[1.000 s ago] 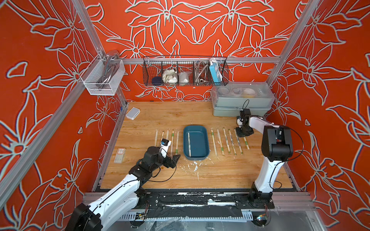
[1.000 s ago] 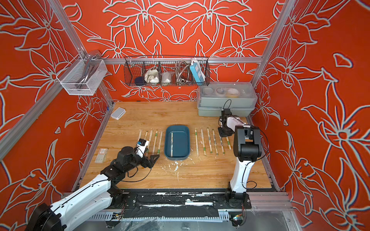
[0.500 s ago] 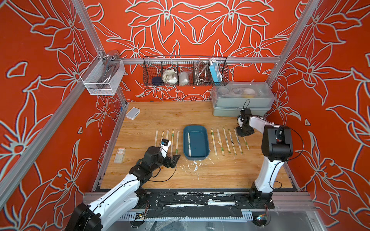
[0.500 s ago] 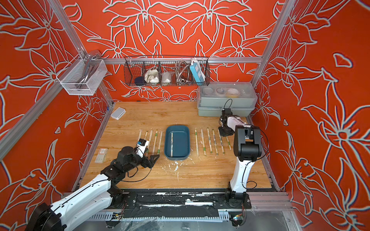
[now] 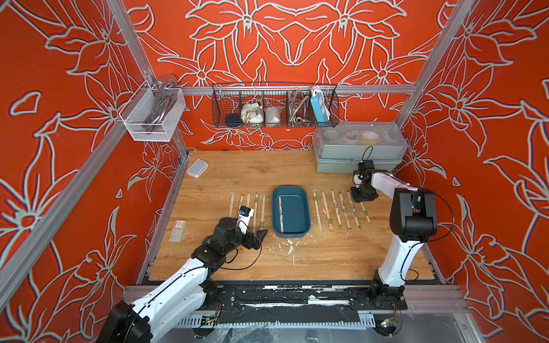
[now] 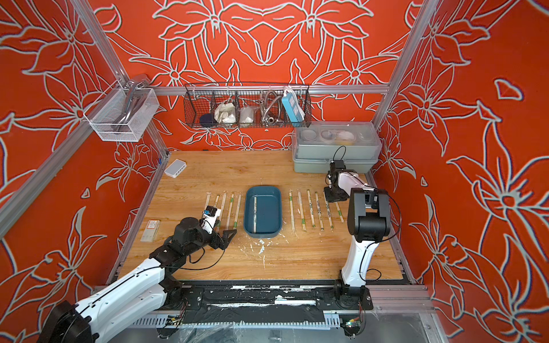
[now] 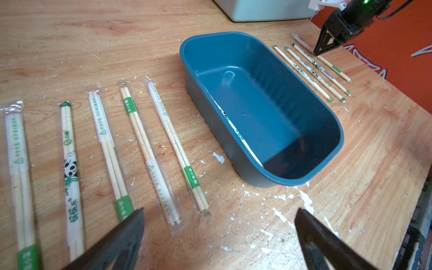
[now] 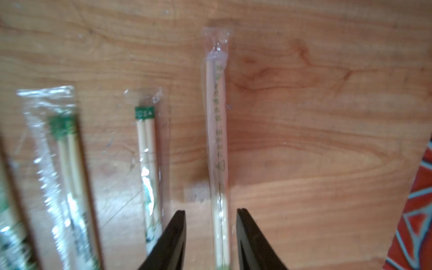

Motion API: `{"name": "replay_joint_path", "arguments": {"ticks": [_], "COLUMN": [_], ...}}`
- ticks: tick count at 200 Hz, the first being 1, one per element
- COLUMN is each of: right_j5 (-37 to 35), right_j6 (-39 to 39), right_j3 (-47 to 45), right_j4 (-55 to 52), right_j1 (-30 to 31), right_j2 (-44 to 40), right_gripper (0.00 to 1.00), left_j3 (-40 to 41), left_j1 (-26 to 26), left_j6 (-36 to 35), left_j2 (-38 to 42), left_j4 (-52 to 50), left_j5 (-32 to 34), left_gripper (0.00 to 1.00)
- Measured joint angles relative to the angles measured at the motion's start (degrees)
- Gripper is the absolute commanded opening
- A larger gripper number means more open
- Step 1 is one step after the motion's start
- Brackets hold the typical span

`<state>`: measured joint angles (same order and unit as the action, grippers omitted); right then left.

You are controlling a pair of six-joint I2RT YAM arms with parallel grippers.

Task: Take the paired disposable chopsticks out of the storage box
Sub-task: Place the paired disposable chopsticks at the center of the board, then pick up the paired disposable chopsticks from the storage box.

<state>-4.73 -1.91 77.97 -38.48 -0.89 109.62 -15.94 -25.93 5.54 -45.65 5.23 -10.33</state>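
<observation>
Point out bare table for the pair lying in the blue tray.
Bare: the back strip of the table between the white box and the grey case, behind the blue tray. Also the front strip between tray and table edge. Crowded: the left chopstick row and the right chopstick row flanking the tray; the right gripper hovers over the latter.

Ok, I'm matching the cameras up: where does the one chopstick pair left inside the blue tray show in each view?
Both top views: the chopstick pair lies lengthwise in the storage box, on its left-arm side.
Left wrist: inside the box, the pair lies along the wall nearest the row of laid-out pairs.
Right wrist: not in it.
Shared landmark: the storage box.
</observation>
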Motion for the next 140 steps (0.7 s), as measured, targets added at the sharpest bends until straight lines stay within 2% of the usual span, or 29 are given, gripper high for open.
{"name": "replay_joint_path", "arguments": {"ticks": [33, 56, 77, 98, 111, 129, 140], "right_j5": [2.3, 4.7, 8.6, 12.6, 12.4, 13.4, 13.6], "right_j6": [2.1, 5.7, 11.0, 14.8, 16.4, 17.4, 18.0], "right_j3": [0.4, -0.2, -7.2, -14.0, -22.8, -34.6, -39.4], "right_j4": [-2.5, -2.4, 3.6, 6.8, 16.7, 21.0, 22.4], "right_j1": [0.0, 0.3, 1.4, 3.7, 8.9, 16.8, 18.7], "right_j2": [-9.2, -19.0, -31.1, -38.4, -43.9, -49.9, -51.8], "right_gripper": [0.51, 0.58, 0.67, 0.69, 0.69, 0.69, 0.69], "left_j3": [-0.4, -5.0, -11.9, -17.2, -24.3, -34.4, -38.6], "left_j1": [0.0, -0.2, -2.3, -4.7, -8.4, -13.3, -15.3], "left_j6": [3.5, 7.1, 9.6, 11.1, 12.5, 14.1, 15.0], "left_j2": [4.1, 6.0, 5.5, 4.5, -1.2, -11.3, -16.9], "left_j4": [-0.6, -4.8, -9.6, -11.7, -18.8, -21.4, -23.1], "left_j5": [0.6, 3.1, 7.3, 10.6, 14.5, 17.3, 18.8], "left_gripper": [1.00, 1.00, 1.00, 1.00, 1.00, 0.97, 0.97]}}
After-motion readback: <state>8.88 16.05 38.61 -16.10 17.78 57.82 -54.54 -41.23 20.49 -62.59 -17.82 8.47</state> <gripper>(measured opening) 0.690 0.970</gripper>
